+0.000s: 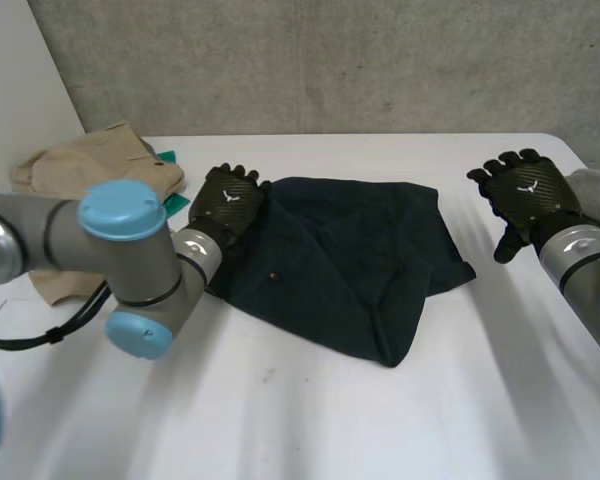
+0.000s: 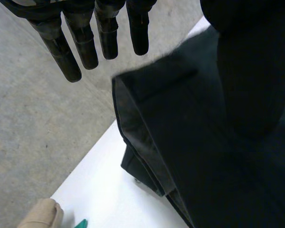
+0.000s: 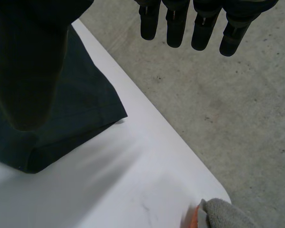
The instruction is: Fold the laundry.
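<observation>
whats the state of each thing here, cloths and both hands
dark cloth: spread mid-table, loosely folded over, rumpled
left robot hand: open, fingers straight, at the dark cloth's far left corner
right robot hand: open, fingers straight, apart from the dark cloth
tan garment: crumpled in a heap by the left arm
grey cloth: bunched at the table's right edge

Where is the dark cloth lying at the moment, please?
In the head view the dark cloth lies mid-table, its left edge by the left hand, with the right hand apart on its right.
</observation>
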Robot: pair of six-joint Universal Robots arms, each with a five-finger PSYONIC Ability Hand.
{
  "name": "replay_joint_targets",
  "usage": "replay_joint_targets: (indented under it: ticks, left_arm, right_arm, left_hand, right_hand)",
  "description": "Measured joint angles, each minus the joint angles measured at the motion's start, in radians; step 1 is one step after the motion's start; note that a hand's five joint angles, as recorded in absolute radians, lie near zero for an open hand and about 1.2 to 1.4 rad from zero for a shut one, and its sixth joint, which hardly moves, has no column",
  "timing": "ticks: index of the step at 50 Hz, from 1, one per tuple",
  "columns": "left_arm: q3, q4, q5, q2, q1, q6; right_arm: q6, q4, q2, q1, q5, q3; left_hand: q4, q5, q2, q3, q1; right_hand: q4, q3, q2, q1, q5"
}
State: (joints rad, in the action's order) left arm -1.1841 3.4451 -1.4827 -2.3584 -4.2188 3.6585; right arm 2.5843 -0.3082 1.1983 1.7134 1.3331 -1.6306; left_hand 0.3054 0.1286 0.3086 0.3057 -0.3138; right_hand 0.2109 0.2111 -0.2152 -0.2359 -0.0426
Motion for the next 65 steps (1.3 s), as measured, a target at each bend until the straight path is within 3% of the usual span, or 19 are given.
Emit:
replay_joint_targets:
  ticks: [3,5,8,15,17,25,29,33,37,40,43,45,51,57,65]
  left_arm:
    - [0.059,0.002,0.006,-0.064,-0.004,0.003]
    - [0.116,0.005,0.015,-0.126,-0.010,0.003]
    - [0.166,0.010,0.019,-0.167,-0.019,0.005]
    - [0.299,0.073,0.000,-0.175,-0.039,0.017]
    - [0.347,0.161,-0.015,-0.124,-0.037,0.003]
    - [0.401,0.409,-0.021,0.050,-0.004,-0.201]
    - [0.396,0.431,0.027,0.084,0.056,-0.341]
    - [0.342,0.390,0.101,0.082,0.115,-0.407]
    - [0.239,0.341,0.218,0.074,0.190,-0.489]
    - [0.169,0.320,0.295,0.065,0.238,-0.551]
    - [0.121,0.302,0.346,0.047,0.280,-0.593]
    - [0.103,0.293,0.360,0.039,0.298,-0.605]
    - [0.075,0.266,0.355,0.053,0.312,-0.616]
    - [0.016,0.219,0.264,0.154,0.245,-0.607]
    - [-0.170,0.101,0.071,0.339,0.161,-0.545]
  right_arm:
    - [-0.007,0.000,-0.013,0.000,0.000,0.001]
    - [-0.020,0.000,-0.025,0.000,0.000,0.001]
    - [-0.037,-0.001,-0.032,0.000,0.000,0.002]
    - [-0.068,-0.001,-0.035,-0.004,0.002,0.011]
    - [-0.071,-0.001,-0.034,-0.007,0.003,0.014]
    - [-0.067,-0.003,-0.023,-0.012,0.005,0.020]
    - [-0.062,-0.003,-0.012,-0.012,0.006,0.026]
    - [-0.060,-0.003,-0.004,-0.013,0.012,0.035]
    - [-0.058,-0.003,0.000,-0.017,0.038,0.057]
    - [-0.059,-0.002,0.000,-0.026,0.061,0.076]
    - [-0.060,-0.001,-0.001,-0.046,0.075,0.092]
    - [-0.061,0.000,-0.003,-0.059,0.079,0.100]
    - [-0.063,0.022,-0.007,-0.079,0.073,0.113]
    - [-0.068,0.099,0.004,-0.077,0.026,0.117]
    - [-0.077,0.325,0.119,-0.071,-0.184,0.105]
  left_hand:
    - [0.034,0.039,0.035,0.032,-0.033]
    - [0.524,0.515,0.520,0.519,-0.586]
    - [0.825,0.799,0.829,0.818,-0.846]
    - [0.891,0.817,0.884,0.878,-0.847]
    - [0.894,0.817,0.886,0.883,-0.847]
    - [0.895,0.817,0.887,0.883,-0.847]
    - [0.895,0.817,0.887,0.883,-0.847]
    - [0.895,0.817,0.887,0.884,-0.847]
    - [0.895,0.817,0.892,0.894,-0.847]
    - [0.735,0.744,0.732,0.737,-0.716]
    - [0.232,0.249,0.232,0.255,-0.126]
    - [0.021,0.028,0.025,0.040,0.058]
    - [-0.056,-0.063,-0.051,-0.048,0.082]
    - [-0.056,-0.060,-0.051,-0.048,0.079]
    - [-0.056,-0.060,-0.051,-0.048,0.079]
  right_hand:
    - [0.000,0.000,0.000,0.000,0.000]
    - [0.000,0.000,0.000,0.000,0.000]
    - [0.000,0.000,0.000,0.000,0.000]
    - [0.000,0.000,0.000,0.000,0.000]
    - [0.000,0.000,0.000,0.000,0.000]
    - [0.000,0.000,0.000,0.000,0.000]
    - [0.000,0.000,0.000,0.000,0.000]
    - [0.000,0.000,0.000,0.000,0.000]
    - [0.000,0.000,0.000,0.000,0.000]
    - [0.000,0.000,0.000,0.000,0.000]
    - [0.000,0.000,0.000,0.000,0.000]
    - [0.000,0.000,0.000,0.000,0.000]
    - [0.000,0.000,0.000,0.000,0.000]
    - [0.000,0.000,0.000,0.000,0.000]
    - [0.000,0.000,0.000,0.000,0.000]
